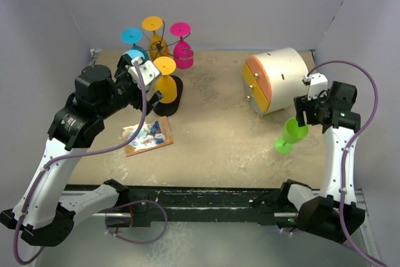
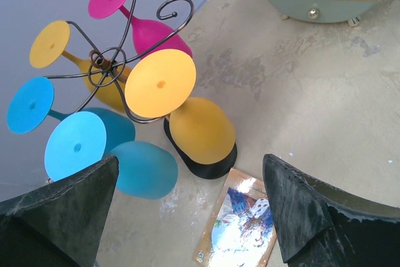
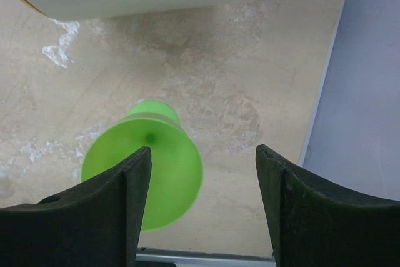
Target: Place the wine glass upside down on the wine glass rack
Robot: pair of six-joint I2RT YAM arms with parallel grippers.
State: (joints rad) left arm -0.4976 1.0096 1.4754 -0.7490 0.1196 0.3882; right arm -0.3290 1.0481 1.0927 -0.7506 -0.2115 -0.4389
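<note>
Green translucent plastic wine glass point(image 3: 150, 179), smooth, tilted over mottled beige desk point(image 1: 212, 129), beneath right fingers point(image 3: 312, 217), parted and released. Dark wire rack point(image 2: 103, 70), curled arms: beneath left fingers point(image 2: 62, 211), also parted

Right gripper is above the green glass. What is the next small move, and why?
Probably close the right gripper on the green wine glass's rim. The jaws stand wide open and grip nothing. In the wrist view the glass sits off-centre, close against one side, so closing now would likely grip its rim.

Green wine glass point(image 3: 165, 167) — matt, frosted plastic; rack point(image 2: 100, 65) — thin dark metal wire; table point(image 2: 300, 104), rough and mottled.
</note>
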